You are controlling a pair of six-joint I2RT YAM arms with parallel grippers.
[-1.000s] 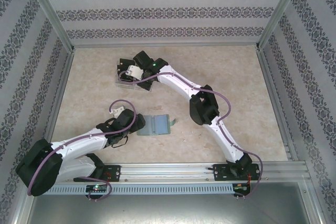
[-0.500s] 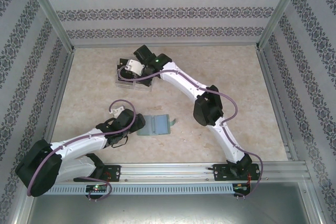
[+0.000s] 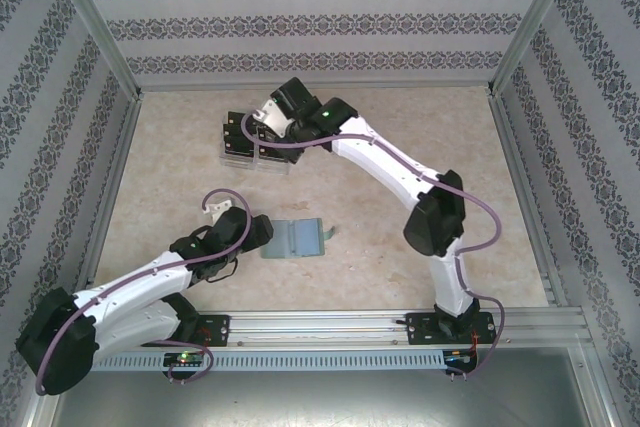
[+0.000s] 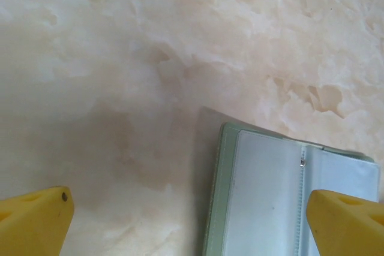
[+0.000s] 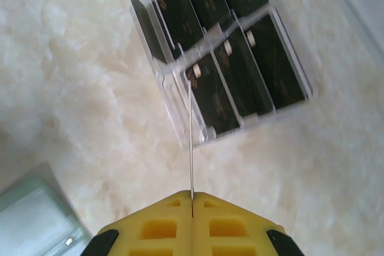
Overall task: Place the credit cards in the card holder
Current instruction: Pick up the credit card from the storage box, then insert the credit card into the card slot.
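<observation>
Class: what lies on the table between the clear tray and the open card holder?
Nothing. In the top view, the stretch of table between the clear tray and the card holder is bare.

The table has a pale beige, marbled top, bounded by metal rails on its sides; two things lie directly on it, well apart; the card holder lies flat and open toward the near edge, left of the middle, its clear inner sleeves facing up and its small clasp tab sticking out from the right edge; a clear plastic tray sits farther back on the left, divided into compartments that hold black credit cards, each with a small pale mark
</observation>
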